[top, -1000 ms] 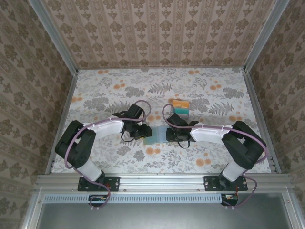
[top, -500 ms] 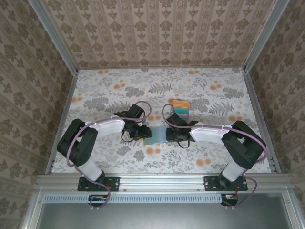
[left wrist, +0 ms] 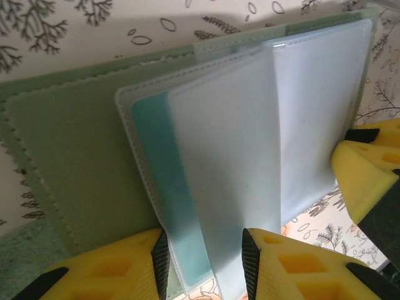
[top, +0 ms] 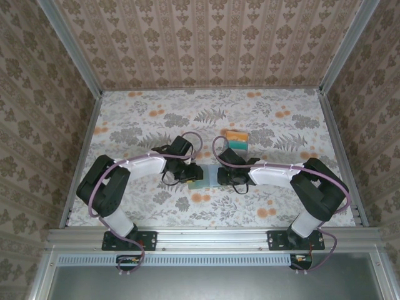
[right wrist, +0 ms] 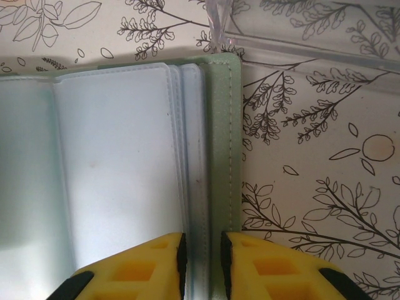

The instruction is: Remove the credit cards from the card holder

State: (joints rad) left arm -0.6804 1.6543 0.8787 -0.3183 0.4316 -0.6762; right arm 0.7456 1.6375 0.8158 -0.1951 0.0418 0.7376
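Note:
The card holder lies open on the floral table between both grippers. Its sage-green cover and clear sleeves show in the left wrist view, with a teal credit card inside one sleeve. My left gripper stands over the near edge of those sleeves, jaws apart, with the teal card's sleeve between the pads. My right gripper is nearly closed on the holder's right rim, with the sleeve edges between its pads. An orange and a teal card lie stacked further back.
Enclosure walls surround the table on three sides. A clear plastic piece lies flat just beyond the holder's right corner. One yellow finger of the right gripper sits close to the sleeves' right edge.
The left gripper has slid right, further over the card holder, and covers more of it. The right arm and the loose card stack have stayed still.

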